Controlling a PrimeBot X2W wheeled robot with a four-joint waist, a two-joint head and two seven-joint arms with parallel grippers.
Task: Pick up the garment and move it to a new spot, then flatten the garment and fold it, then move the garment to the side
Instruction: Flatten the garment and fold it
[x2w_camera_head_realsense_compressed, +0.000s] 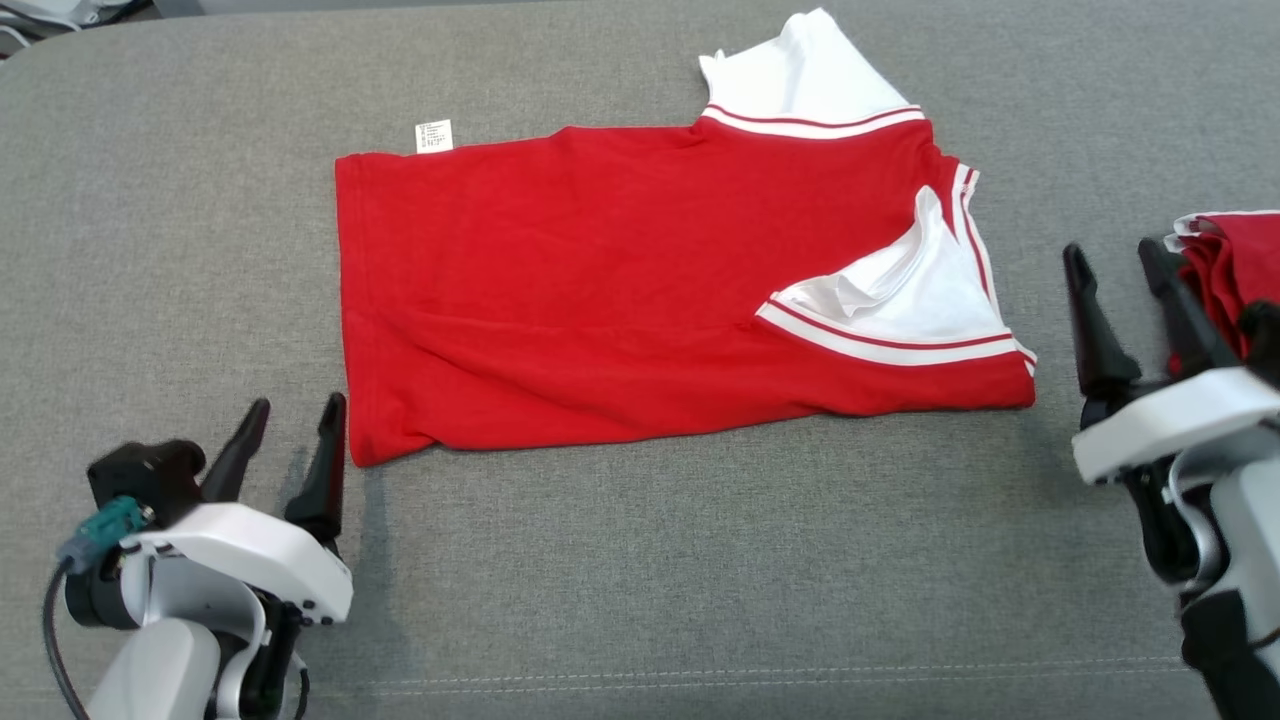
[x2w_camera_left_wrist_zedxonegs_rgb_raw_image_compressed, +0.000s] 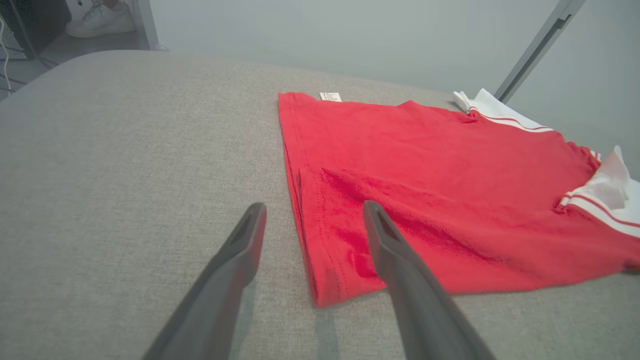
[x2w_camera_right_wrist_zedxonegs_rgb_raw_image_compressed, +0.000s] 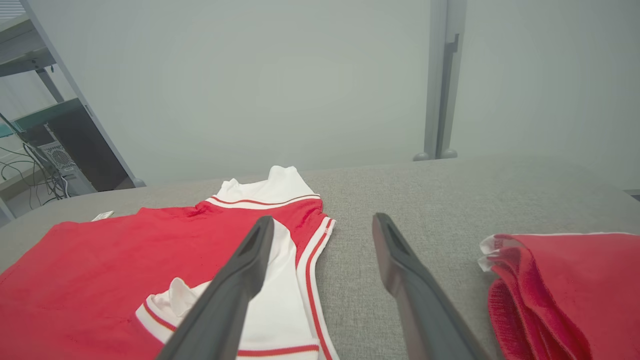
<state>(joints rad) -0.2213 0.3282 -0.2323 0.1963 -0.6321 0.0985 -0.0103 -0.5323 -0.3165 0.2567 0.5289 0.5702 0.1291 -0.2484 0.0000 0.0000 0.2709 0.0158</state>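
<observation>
The garment (x2w_camera_head_realsense_compressed: 640, 290) is a red shirt with white, red-striped sleeves, lying folded lengthwise on the grey cushion, hem to the left and sleeves to the right. A white label sticks out at its far edge. My left gripper (x2w_camera_head_realsense_compressed: 298, 418) stands open just off the shirt's near-left hem corner, holding nothing. In the left wrist view the left gripper (x2w_camera_left_wrist_zedxonegs_rgb_raw_image_compressed: 315, 212) straddles that hem edge of the shirt (x2w_camera_left_wrist_zedxonegs_rgb_raw_image_compressed: 425, 165). My right gripper (x2w_camera_head_realsense_compressed: 1115, 262) is open to the right of the sleeve end. In the right wrist view the right gripper (x2w_camera_right_wrist_zedxonegs_rgb_raw_image_compressed: 322, 225) has the sleeves of the shirt (x2w_camera_right_wrist_zedxonegs_rgb_raw_image_compressed: 150, 250) at its left.
A second folded red garment (x2w_camera_head_realsense_compressed: 1235, 265) lies at the right edge, close behind my right gripper, also seen as the red pile (x2w_camera_right_wrist_zedxonegs_rgb_raw_image_compressed: 565, 290). The grey cushion (x2w_camera_head_realsense_compressed: 640, 560) spreads wide in front. A metal post (x2w_camera_right_wrist_zedxonegs_rgb_raw_image_compressed: 440, 80) and shelving stand beyond the far edge.
</observation>
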